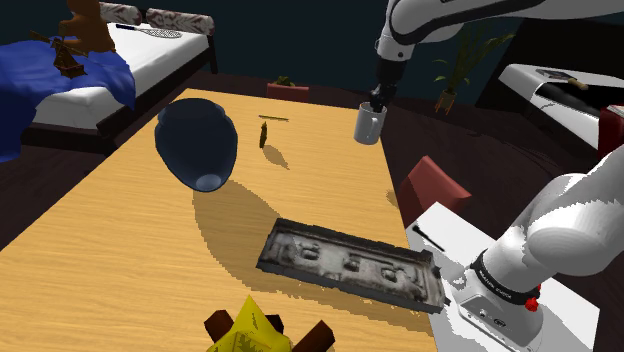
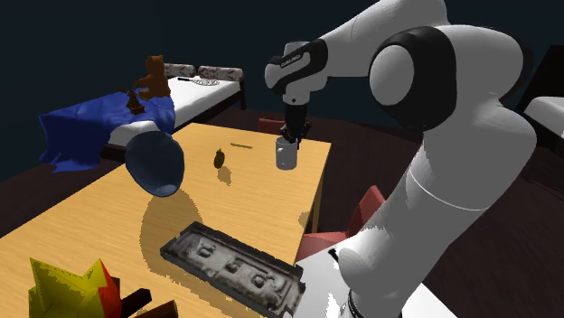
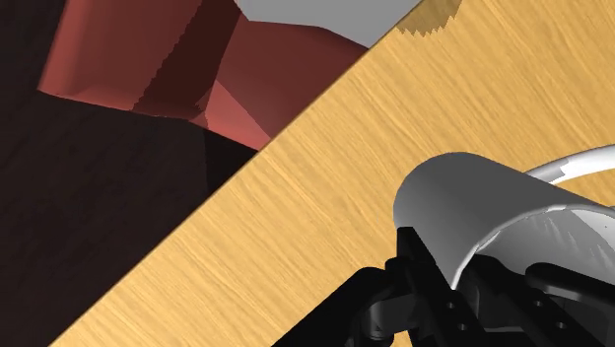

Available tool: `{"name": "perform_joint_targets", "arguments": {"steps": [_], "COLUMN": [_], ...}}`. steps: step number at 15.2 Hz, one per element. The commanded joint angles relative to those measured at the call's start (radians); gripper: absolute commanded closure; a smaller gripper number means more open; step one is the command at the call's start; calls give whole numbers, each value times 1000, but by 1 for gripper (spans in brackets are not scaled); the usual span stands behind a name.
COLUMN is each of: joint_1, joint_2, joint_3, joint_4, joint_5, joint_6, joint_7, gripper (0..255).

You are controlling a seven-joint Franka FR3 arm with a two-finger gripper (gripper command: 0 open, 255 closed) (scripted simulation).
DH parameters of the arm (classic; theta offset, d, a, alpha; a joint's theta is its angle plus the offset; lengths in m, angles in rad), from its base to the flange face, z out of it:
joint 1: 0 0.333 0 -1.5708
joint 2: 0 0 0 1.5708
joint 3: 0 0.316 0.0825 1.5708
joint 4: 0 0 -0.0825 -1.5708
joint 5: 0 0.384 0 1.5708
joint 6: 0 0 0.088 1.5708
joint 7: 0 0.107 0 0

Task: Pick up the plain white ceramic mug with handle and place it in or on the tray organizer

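**Mia:** Where is the white mug (image 1: 369,124)?

**Ben:** It is right under the black gripper (image 1: 376,103). The gripper comes down on it from above, close to the edge of the wooden table (image 1: 120,230).

**Mia:** Does the gripper hold it?

**Ben:** Yes. In the wrist view the black fingers (image 3: 422,286) pinch the mug's wall. One finger looks to be outside the cup and one inside.

**Mia:** Is the mug up in the air?

**Ben:** Yes. Its bottom is well above the table top.

**Mia:** Where is the tray organizer (image 1: 350,262)?

**Ben:** It lies flat on the table, well apart from the gripper, over by the robot's white stand (image 1: 440,230). It is grey with little dips in it.

**Mia:** What else is near the gripper?

**Ben:** A small dark thing (image 1: 263,136) stands on the table a bit away from the mug. It is too small to name. A big dark blue vase (image 1: 197,143) is farther off, past that small thing. A red chair (image 1: 432,187) sits beside the table, between the gripper and the stand.
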Motion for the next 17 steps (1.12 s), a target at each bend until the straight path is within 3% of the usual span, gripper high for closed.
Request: {"name": "perform_joint_targets", "arguments": {"steps": [1,8,17], "joint_1": [14,71,165], "joint_2": [-51,-229,-405], "joint_3": [22,119,267], "joint_4": [-51,-210,-333], "joint_5": [-1,24,112], "joint_6": [0,-17,-62], "joint_7": [38,182,375], "gripper": [255,255,255]}}
